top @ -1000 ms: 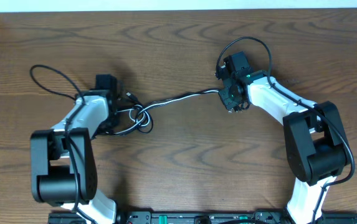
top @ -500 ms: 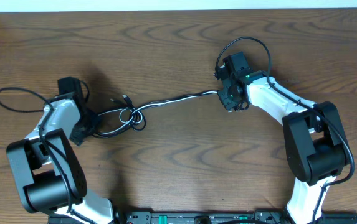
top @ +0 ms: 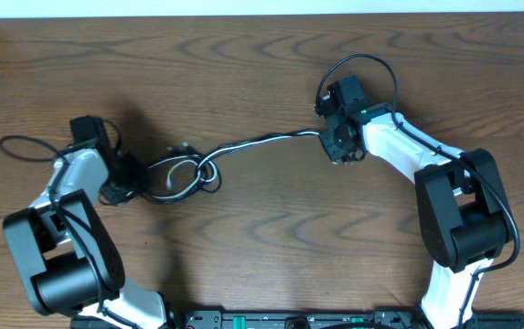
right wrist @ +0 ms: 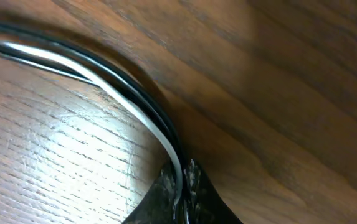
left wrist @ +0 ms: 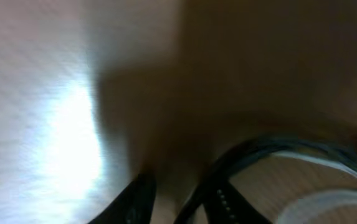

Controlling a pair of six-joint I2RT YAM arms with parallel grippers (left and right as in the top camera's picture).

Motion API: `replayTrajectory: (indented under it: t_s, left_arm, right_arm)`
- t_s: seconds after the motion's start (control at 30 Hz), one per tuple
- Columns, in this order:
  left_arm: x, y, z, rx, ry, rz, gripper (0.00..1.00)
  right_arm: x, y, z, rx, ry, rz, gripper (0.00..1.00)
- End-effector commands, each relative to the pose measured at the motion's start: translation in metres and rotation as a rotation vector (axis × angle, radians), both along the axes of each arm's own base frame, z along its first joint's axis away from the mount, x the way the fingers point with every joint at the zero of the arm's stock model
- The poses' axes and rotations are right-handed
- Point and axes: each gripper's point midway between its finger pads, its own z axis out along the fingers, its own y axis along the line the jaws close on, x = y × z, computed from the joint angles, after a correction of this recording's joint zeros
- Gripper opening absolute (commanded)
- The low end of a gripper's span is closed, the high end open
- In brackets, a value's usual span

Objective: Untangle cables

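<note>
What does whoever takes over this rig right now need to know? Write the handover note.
Right gripper: shut on the thin black and white cables, pinching them at one end.
Left gripper: at the looped end of the cables. Its wrist view is blurred, but it is still partly open, not yet gripping; whether it is closing cannot be told.
Cables: a run stretches across the brown wooden table from the right gripper to a knot, with loose loops beyond it beside the left gripper.
Done: one end lies drawn out in a fairly straight run.
Left: the knot and loops are not yet undone, and the cords are not separated.
</note>
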Motion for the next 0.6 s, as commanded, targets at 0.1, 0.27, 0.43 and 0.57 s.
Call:
replayTrajectory:
  t_s: [0.1, 0.27, 0.43, 0.57]
  left_arm:
    - [-0.023, -0.083, -0.035, -0.17, 0.089, -0.29, 0.25]
    - [-0.02, -0.118, -0.035, -0.151, 0.067, -0.505, 0.25]
    - [-0.023, -0.141, -0.036, -0.137, 0.059, -0.657, 0.26]
    - [-0.025, -0.137, -0.036, -0.118, 0.078, -0.639, 0.38]
  right_arm:
    - [-0.021, -0.003, -0.033, -0.017, 0.1, -0.009, 0.04]
    - [-0.021, -0.003, -0.033, -0.017, 0.099, -0.009, 0.03]
    - [-0.021, -0.003, -0.033, -0.017, 0.099, -0.009, 0.04]
    - [-0.021, -0.003, -0.033, -0.017, 0.1, -0.009, 0.04]
